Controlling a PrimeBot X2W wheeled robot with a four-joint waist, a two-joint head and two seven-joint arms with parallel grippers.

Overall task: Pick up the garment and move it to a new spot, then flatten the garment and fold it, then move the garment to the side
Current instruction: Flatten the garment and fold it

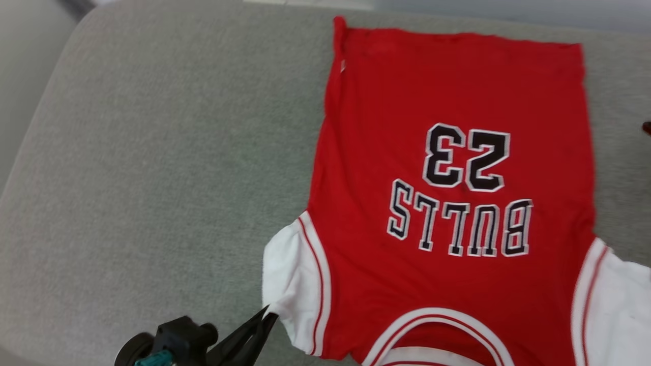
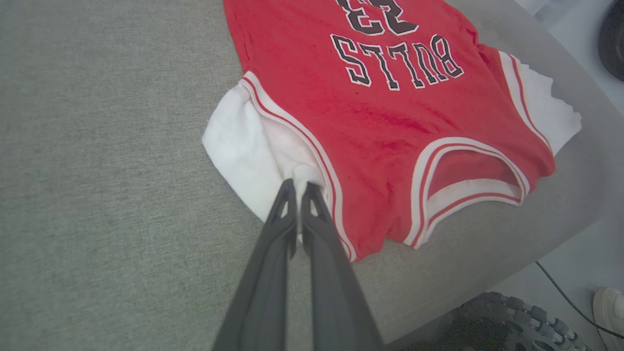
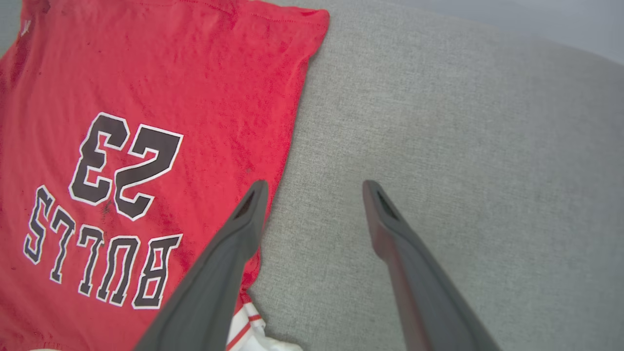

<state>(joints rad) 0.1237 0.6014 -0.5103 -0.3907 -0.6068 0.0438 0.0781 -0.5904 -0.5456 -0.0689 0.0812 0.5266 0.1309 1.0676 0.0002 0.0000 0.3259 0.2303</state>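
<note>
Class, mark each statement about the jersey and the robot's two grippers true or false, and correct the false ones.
1. The jersey lies print side up on the grey cushion. True.
2. The left gripper is wide open. False: it is shut on the jersey's white sleeve.
3. The right gripper is open. True.
4. The jersey is folded in half. False: it lies spread out, unfolded.
</note>
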